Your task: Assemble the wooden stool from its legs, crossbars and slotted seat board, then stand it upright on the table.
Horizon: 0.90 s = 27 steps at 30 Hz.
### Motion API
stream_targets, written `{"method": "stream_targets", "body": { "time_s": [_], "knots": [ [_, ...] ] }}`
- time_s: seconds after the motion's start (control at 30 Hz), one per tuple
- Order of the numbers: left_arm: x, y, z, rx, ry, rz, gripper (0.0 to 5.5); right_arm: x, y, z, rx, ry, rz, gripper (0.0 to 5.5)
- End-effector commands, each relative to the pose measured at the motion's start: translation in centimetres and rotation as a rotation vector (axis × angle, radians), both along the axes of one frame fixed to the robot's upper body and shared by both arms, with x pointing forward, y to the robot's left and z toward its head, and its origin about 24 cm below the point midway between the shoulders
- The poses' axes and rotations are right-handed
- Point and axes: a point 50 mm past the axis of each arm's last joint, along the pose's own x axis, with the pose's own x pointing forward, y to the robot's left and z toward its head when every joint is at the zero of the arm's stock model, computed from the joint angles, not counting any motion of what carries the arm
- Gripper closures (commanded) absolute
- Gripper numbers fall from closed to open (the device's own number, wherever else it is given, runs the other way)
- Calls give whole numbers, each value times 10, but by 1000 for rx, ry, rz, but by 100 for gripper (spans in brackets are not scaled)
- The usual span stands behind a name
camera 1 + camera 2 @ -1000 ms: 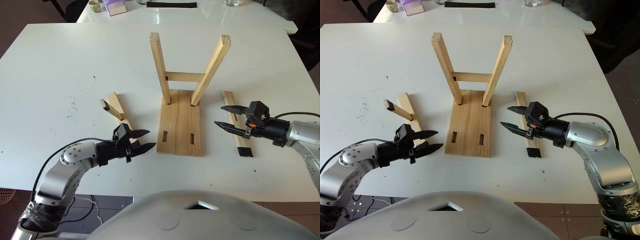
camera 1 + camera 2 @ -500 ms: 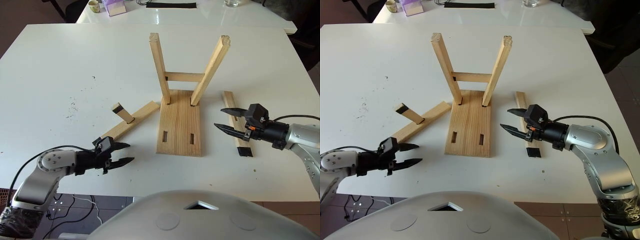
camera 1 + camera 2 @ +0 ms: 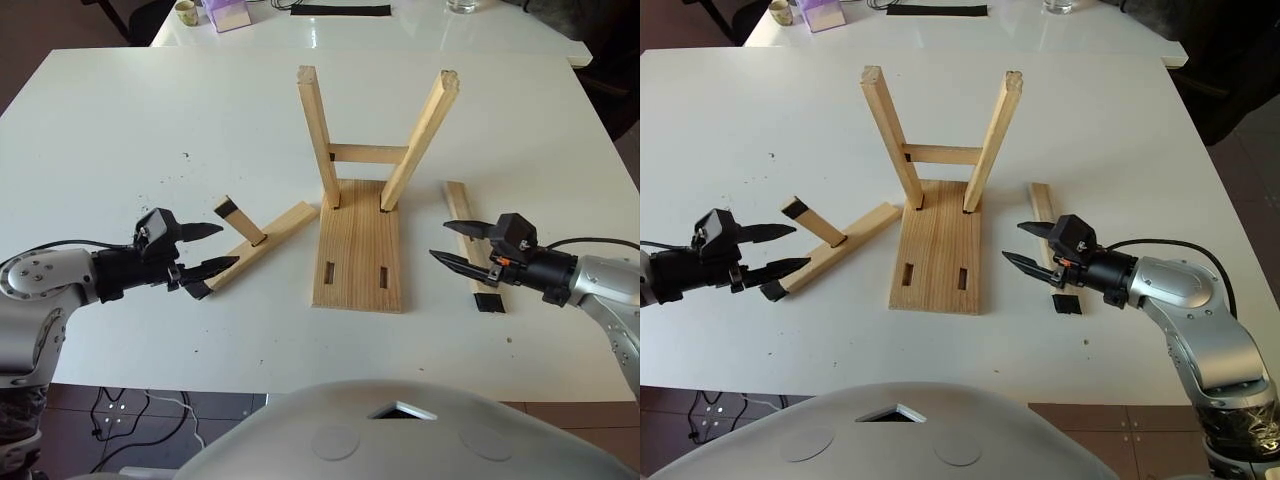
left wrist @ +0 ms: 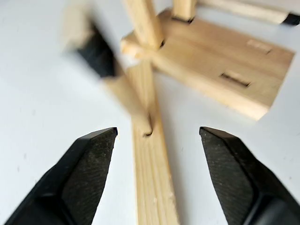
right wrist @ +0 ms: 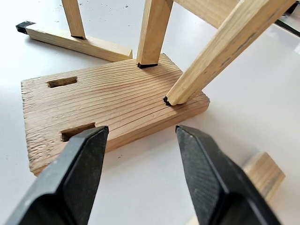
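Leg (image 3: 282,230) flat on table (image 3: 120,130) just left of seat (image 3: 357,250): likely light, stiff, smooth, best pinched across the long bar near its stub. Left tool (image 3: 226,246) spread wide at its near end, right tool (image 3: 439,240) likewise beside seat.

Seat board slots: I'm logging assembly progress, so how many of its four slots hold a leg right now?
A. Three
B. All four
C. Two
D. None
C: two legs, joined by a crossbar, stand in the far pair of slots of the seat board, while the two near slots are empty.
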Motion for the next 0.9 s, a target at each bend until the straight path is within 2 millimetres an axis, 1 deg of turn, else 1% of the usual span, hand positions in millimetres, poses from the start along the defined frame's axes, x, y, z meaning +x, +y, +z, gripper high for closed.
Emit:
{"method": "stream_targets", "body": {
  "time_s": [0.03,0.1,0.13,0.2,0.3,0.43,0.57,0.6,0.63,0.77,0.9],
  "knots": [
    [2,4,-16,-9,32,101,162,4,-1,2,-27,-17,19,285],
    [7,6,-21,-22,25,155,144,8,-3,3,-39,-31,8,285],
    [8,5,-23,-33,28,163,144,9,-4,3,-43,-34,8,285],
    [9,1,-27,-48,33,159,144,10,-5,2,-60,-33,15,285],
    [8,-2,-38,-44,53,151,144,11,-4,1,-68,-33,27,285],
    [3,-8,-55,2,88,117,144,13,-3,1,-72,-35,40,285],
    [4,3,-76,148,75,136,144,15,-1,1,-73,-34,52,285],
    [6,5,-77,156,55,141,163,15,-1,1,-74,-33,53,285],
    [7,6,-75,146,40,140,171,14,-1,1,-74,-32,54,285],
    [10,-5,-59,-20,-4,97,230,12,-1,0,-75,-28,48,285],
    [14,-9,-54,-107,-20,89,300,12,0,-1,-73,-31,44,285]
  ]
}}
